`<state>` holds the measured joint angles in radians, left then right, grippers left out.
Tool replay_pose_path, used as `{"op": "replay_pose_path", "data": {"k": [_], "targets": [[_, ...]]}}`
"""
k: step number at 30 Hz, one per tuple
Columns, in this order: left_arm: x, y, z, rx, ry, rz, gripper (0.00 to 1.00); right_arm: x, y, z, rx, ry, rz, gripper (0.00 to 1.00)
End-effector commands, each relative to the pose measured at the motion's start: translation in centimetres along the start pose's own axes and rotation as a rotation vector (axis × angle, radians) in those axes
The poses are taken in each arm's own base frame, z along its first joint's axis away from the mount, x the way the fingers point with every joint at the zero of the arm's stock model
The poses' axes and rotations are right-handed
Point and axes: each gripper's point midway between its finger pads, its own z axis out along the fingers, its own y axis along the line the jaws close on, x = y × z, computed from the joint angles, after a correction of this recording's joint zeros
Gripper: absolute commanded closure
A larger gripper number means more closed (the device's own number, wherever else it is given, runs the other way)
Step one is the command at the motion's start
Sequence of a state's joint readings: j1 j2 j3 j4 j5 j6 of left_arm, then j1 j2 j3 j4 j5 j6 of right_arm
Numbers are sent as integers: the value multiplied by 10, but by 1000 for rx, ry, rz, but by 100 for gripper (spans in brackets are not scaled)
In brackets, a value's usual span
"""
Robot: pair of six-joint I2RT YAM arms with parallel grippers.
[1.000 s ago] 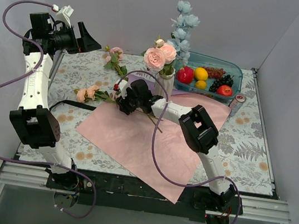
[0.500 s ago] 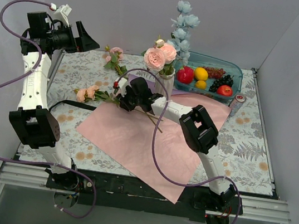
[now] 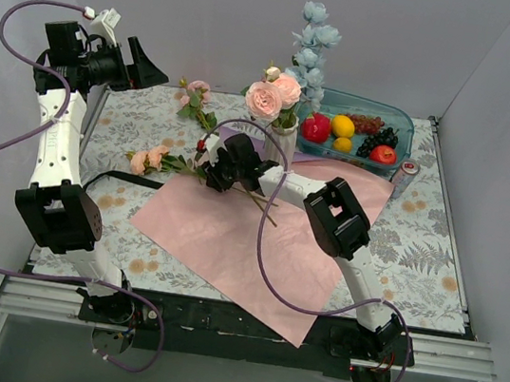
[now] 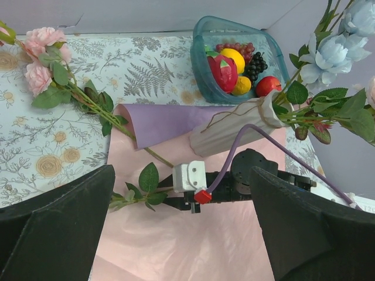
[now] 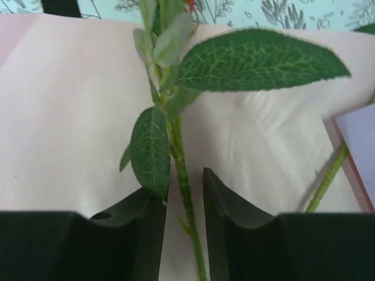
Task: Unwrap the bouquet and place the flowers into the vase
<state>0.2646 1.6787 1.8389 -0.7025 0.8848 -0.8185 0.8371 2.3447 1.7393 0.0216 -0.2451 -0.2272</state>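
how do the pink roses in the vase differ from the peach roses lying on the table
The pink roses stand upright in the vase; the peach roses lie flat on the table. The pink blooms look bigger than the peach ones. The peach roses' stem runs between the fingers of the right claw; nothing touches the pink roses. Both have green leaves.

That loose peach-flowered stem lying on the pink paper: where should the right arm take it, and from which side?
Grip the bare stem just below its leaves, coming straight down with the fingers either side. It lies flat on the pink paper, thin and long, blooms off to the left, so a top approach across its length probably suits best.
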Motion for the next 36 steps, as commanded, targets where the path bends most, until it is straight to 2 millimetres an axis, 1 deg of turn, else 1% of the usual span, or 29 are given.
{"op": "replay_pose_path", "data": {"k": [1, 3, 4, 5, 7, 8, 9, 15, 17, 18, 19, 20, 21, 22, 23, 24, 25, 27, 28, 29, 30, 31, 32, 33, 34, 35, 36], "targets": [[-7, -10, -9, 22, -24, 33, 2, 12, 6, 8, -43, 11, 46, 65], [-8, -12, -9, 26, -27, 35, 2, 13, 8, 6, -46, 11, 58, 70], [-9, -12, -10, 26, -30, 36, 2, 15, 9, 6, -50, 13, 61, 74], [-9, -12, -9, 28, -30, 36, 2, 13, 9, 4, -46, 11, 66, 79], [-10, -14, -10, 30, -32, 38, 2, 12, 11, 2, -46, 6, 65, 86], [-10, -14, -10, 30, -31, 37, 2, 13, 12, -1, -42, 7, 66, 97], [-10, -14, -10, 30, -32, 38, 2, 12, 13, -2, -38, 5, 65, 99], [-12, -19, -15, 28, -41, 50, 2, 6, 21, -11, -7, -5, 61, 99], [-13, -19, -16, 28, -45, 52, 2, -10, 27, -19, 5, -38, 44, 99], [-13, -20, -17, 28, -45, 51, 2, -9, 32, -22, 3, -39, 47, 99], [-15, -21, -18, 29, -49, 53, 2, -23, 37, -26, -2, -84, 42, 99], [-16, -22, -20, 29, -53, 52, 2, -42, 41, -37, -2, -131, 32, 99], [-20, -26, -23, 40, -60, 55, 2, -50, 44, -43, -6, -157, 31, 99], [-23, -26, -26, 42, -66, 52, 2, -66, 48, -49, -20, -202, 39, 99], [-28, -29, -29, 49, -74, 56, 2, -87, 50, -62, -26, -251, 33, 99], [-32, -34, -34, 70, -82, 43, 2, -101, 52, -70, -34, -285, 30, 99], [-48, -37, -47, 67, -121, 61, 2, -127, 53, -85, -36, -353, 13, 99], [-69, -34, -64, 70, -169, 61, 2, -153, 54, -104, -39, -417, 1, 99], [-88, -33, -92, 77, -219, 35, 2, -179, 56, -122, -41, -477, -19, 99], [-101, -27, -104, 98, -252, 32, 2, -194, 57, -134, -41, -509, -31, 99], [-110, -22, -118, 113, -273, 11, 2, -204, 58, -143, -39, -531, -36, 99], [-123, -19, -148, 144, -306, -33, 2, -221, 59, -162, -28, -568, -51, 99], [-126, -12, -158, 155, -311, -61, 2, -238, 60, -177, -22, -607, -67, 99], [-128, -3, -164, 161, -315, -87, 2, -247, 60, -189, -14, -633, -80, 99], [-129, 4, -176, 153, -328, -101, 2, -265, 61, -212, -1, -684, -95, 99], [-127, 9, -177, 157, -325, -111, 2, -276, 63, -226, 4, -714, -107, 99], [-124, 8, -177, 159, -320, -100, 2, -286, 65, -240, 7, -746, -122, 99]]}}
